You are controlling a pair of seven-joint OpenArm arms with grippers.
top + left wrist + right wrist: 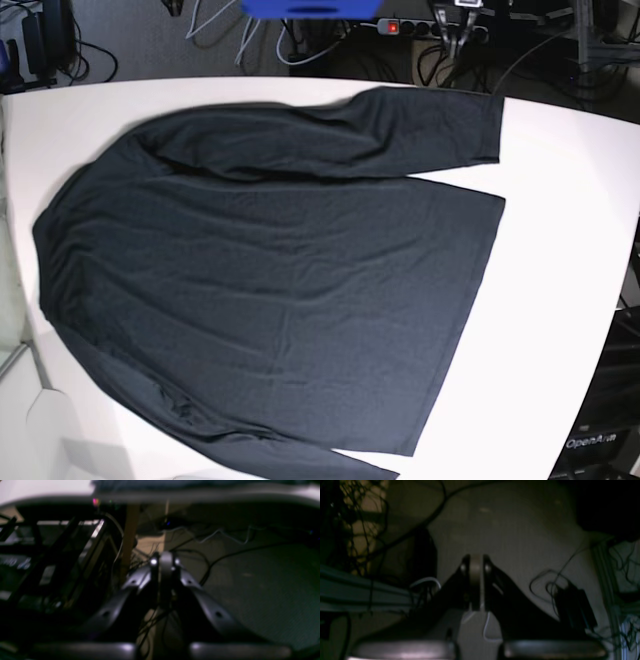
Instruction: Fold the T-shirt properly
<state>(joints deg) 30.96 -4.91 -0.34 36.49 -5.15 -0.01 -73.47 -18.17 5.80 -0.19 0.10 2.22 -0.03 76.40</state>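
The T-shirt, plain black with long sleeves, lies spread flat on the white table in the base view. Its neck end is at the left and its hem at the right. One sleeve runs along the far side, the other along the near edge. My left gripper just shows at the top edge of the base view. In the blurred, dark left wrist view, my left gripper has its fingertips together and holds nothing, over floor and cables. My right gripper is likewise shut and empty above the floor.
Beyond the table's far edge are a power strip, cables and a blue object. A pale table edge crosses the top of the left wrist view, with a wooden post and a dark frame below. Loose cables lie on the floor.
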